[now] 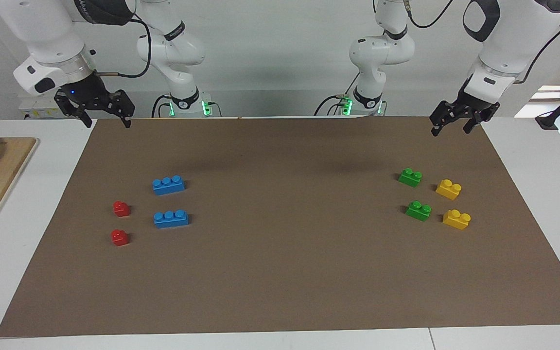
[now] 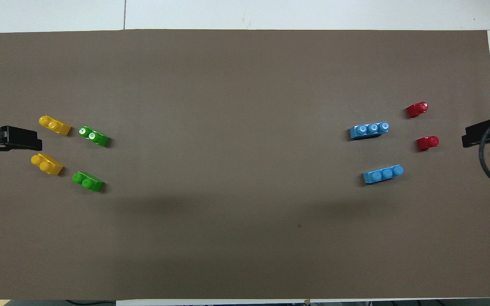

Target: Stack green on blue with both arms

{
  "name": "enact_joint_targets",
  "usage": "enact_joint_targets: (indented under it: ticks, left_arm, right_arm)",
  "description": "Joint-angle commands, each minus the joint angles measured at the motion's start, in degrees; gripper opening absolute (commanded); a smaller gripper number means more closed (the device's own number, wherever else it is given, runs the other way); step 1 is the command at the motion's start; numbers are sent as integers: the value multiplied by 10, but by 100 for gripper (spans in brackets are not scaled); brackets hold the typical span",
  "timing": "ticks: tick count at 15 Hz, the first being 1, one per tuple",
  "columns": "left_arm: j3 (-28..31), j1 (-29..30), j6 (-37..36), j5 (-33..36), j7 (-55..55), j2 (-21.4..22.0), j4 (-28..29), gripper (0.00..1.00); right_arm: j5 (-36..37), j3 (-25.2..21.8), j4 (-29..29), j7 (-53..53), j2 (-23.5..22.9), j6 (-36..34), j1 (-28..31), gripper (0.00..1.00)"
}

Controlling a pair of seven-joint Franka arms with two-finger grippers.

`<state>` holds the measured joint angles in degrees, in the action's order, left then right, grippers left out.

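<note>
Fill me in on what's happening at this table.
Nothing is being handled yet. The left gripper and right gripper hang open in the air at their own ends of the brown mat, holding nothing. Two green bricks lie apart from two blue bricks; no stacking has begun.

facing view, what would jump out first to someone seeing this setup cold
The bright bricks on the brown mat stand out: two green bricks beside two yellow bricks toward the left arm's end, two blue bricks beside two red bricks toward the right arm's end. None is stacked. The left gripper and right gripper hang open over the middle of the mat's short ends, holding nothing.
</note>
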<state>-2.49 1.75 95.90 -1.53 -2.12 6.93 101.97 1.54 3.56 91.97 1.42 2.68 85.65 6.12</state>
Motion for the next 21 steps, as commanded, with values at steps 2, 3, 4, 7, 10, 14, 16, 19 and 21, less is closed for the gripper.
enact_joint_targets:
  ticks: [2,3,4,7,10,14,16,19,21]
  left_arm:
    - [-1,4,-2,-5,-3,2,-1,100]
    - [-1,4,-2,-4,-3,1,-1,100]
    - [-2,4,-1,-4,-3,2,-1,100]
    - [-1,5,13,-4,-27,5,7,100]
    - [-1,4,55,-4,-158,17,45,100]
    - [-3,2,116,-4,-360,13,95,100]
    - [-3,4,144,-4,-420,5,114,100]
    - [-3,3,189,-4,-445,-51,118,100]
    - [-3,6,226,-4,-474,-77,118,100]
  right_arm:
    - [3,1,10,-11,8,2,1,100]
    - [2,1,10,-11,8,1,3,100]
    - [2,1,11,-10,8,1,3,100]
    - [-5,0,12,-37,8,9,8,100]
    - [-23,-1,12,-137,7,16,9,100]
    - [-23,0,20,-304,7,38,-1,99]
    - [-24,0,25,-387,4,36,-1,98]
    - [-81,0,32,-534,-9,29,7,98]
    - [-136,0,32,-634,-29,37,22,99]
